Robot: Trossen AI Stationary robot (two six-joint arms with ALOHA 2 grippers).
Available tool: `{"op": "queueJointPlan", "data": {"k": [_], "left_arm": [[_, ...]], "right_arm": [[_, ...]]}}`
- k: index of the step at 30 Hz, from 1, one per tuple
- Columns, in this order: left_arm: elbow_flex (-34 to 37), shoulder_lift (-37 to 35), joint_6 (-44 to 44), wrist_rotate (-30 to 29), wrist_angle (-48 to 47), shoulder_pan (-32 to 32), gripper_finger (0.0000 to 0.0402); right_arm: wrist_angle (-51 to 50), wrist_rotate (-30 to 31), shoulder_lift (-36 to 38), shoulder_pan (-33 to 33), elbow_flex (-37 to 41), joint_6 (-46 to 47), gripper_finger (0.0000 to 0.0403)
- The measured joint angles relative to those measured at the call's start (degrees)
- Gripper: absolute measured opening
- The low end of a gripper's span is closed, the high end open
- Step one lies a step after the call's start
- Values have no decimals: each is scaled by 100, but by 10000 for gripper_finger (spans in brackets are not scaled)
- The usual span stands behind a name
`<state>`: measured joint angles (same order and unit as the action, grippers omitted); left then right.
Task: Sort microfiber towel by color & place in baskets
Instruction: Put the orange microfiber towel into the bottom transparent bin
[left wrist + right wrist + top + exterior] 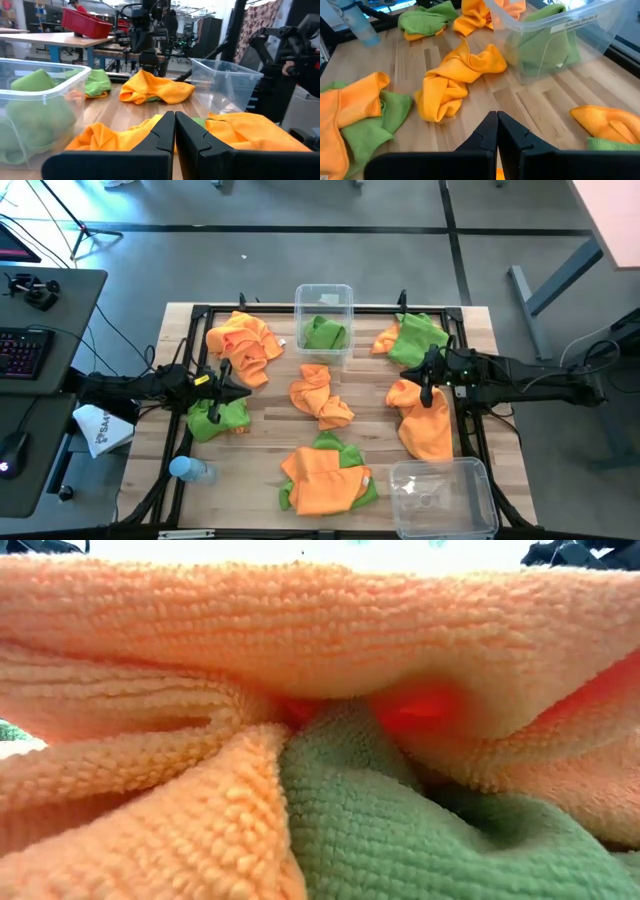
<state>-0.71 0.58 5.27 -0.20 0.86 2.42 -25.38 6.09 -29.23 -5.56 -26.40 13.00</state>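
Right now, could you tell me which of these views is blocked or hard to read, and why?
Low view: the orange towel and a green towel fill the frame, too close to show the table. High view: evenly lit, whole table visible. Left wrist view: small bright patches near the ceiling, but the background is clear.

Robotics lab (workbenches, equipment racks)
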Motion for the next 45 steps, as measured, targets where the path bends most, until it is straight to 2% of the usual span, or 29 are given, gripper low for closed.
{"op": "queueJointPlan", "data": {"k": [6,11,16,20,27,32,36,45], "left_arm": [[2,156,125,-776,82,0,0],[-114,726,380,-1320,26,2,0],[-705,1606,553,-1967,27,0,0],[-1454,2371,187,-2352,-44,-50,0],[-3204,3563,188,-2407,-1571,-504,0],[-4024,4247,209,-2405,-2393,-810,0],[-4340,4636,80,-2329,-2762,-1093,0],[-4369,5286,152,-2297,-3488,-2126,8]], "right_arm": [[0,3,-2,0,6,-399,0],[0,2,-2,0,5,-688,0],[0,0,-2,0,5,-1023,0],[0,2,-2,0,5,-1049,0],[0,0,-2,0,5,-1004,0],[0,-2,-2,0,6,-813,0],[-1,-2,-2,0,5,-746,0],[-2,-2,-2,0,7,-851,0]]}}
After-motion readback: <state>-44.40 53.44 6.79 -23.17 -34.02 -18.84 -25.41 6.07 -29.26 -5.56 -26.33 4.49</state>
